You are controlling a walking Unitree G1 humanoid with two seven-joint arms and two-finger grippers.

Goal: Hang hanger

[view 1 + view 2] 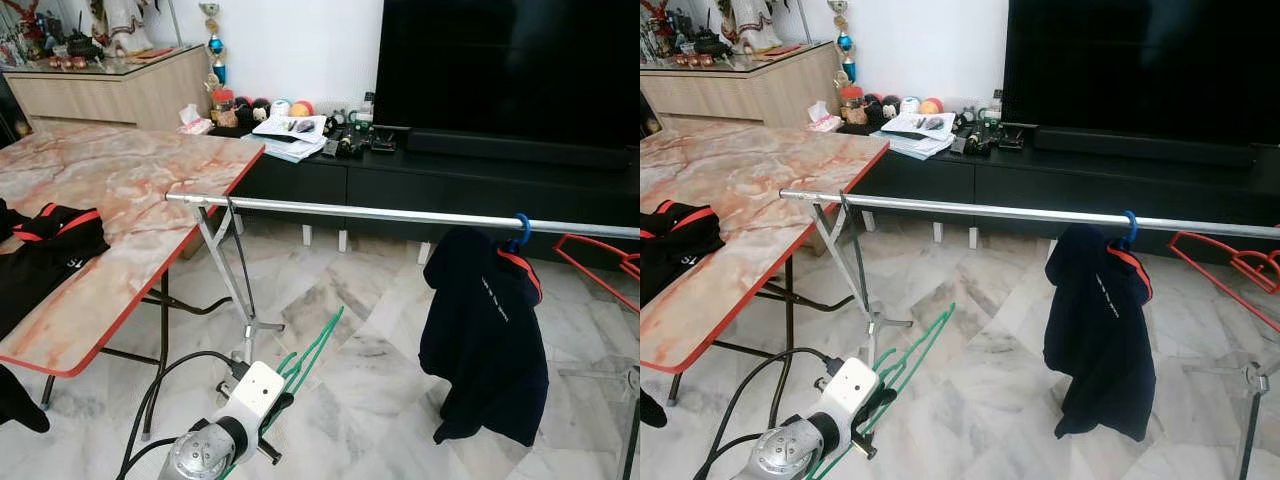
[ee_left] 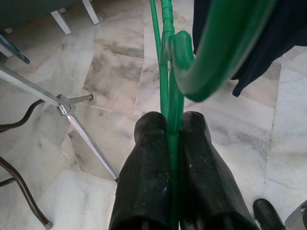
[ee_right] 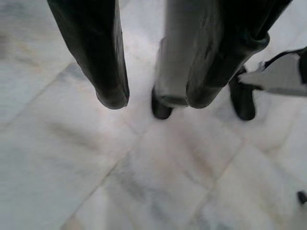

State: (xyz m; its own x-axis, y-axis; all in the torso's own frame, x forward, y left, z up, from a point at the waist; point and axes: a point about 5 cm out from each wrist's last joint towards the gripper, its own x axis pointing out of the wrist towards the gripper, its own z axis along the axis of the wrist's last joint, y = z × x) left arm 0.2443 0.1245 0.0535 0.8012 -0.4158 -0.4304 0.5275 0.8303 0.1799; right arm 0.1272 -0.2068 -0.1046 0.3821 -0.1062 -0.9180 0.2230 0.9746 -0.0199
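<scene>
My left gripper [image 2: 171, 125] is shut on a green plastic hanger [image 1: 312, 352], held low over the marble floor in front of the rail's left leg. The hanger's hook [image 2: 211, 62] curves close before the wrist camera. A silver clothes rail [image 1: 400, 214] runs across the room from the table to the right. On it hangs a dark hoodie [image 1: 485, 330] by a blue hook [image 1: 521, 231]. A red hanger [image 1: 600, 258] hangs at the rail's right end. My right gripper [image 3: 144, 100] hangs open above the floor.
A marble-pattern folding table [image 1: 120, 200] with a red edge stands at the left, with dark clothes [image 1: 45, 250] on it. The rail's folding stand [image 1: 240, 300] and a black cable [image 1: 170, 380] lie near my left arm. A black TV cabinet [image 1: 450, 175] runs behind the rail.
</scene>
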